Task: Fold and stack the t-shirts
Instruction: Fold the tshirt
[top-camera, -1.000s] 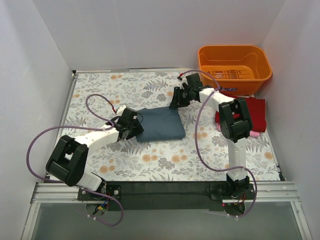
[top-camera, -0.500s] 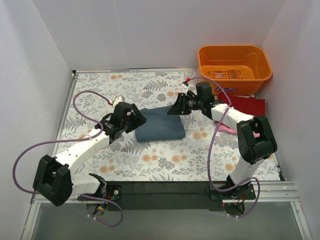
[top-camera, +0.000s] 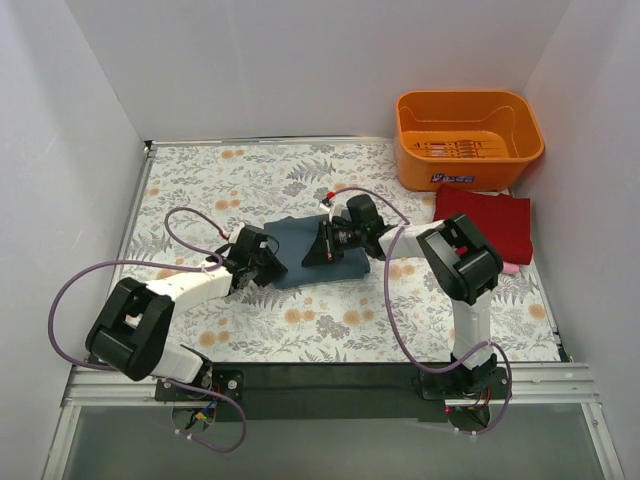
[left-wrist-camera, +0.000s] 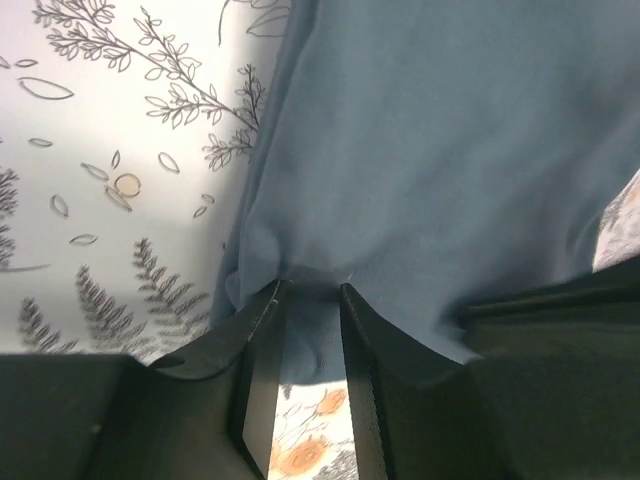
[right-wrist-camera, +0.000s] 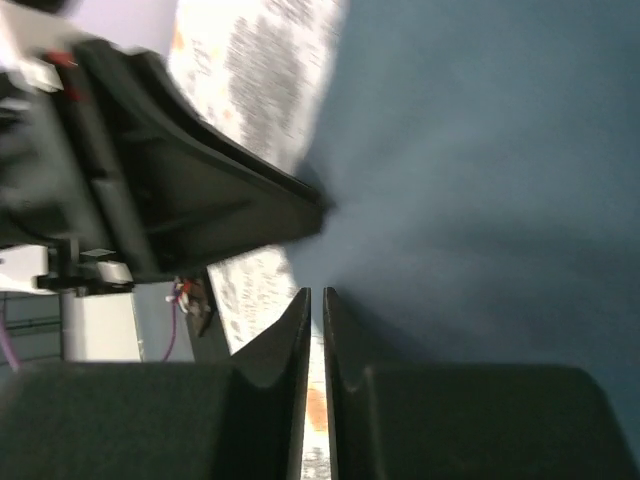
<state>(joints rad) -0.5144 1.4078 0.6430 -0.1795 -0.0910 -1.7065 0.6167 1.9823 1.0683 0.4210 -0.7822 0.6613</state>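
Roughly, we judge the job partway done. The dark red t-shirt lies folded at the right of the table, on top of the pink t-shirt (only a sliver of pink shows), near the orange basket. The slate blue-grey t-shirt lies folded mid-table, apart from them and not yet stacked. Both arms reach low over it. The left gripper is part open at its puckered edge. The right gripper, stretched across the shirt, has its jaws almost together at the cloth; we cannot tell whether any is caught.
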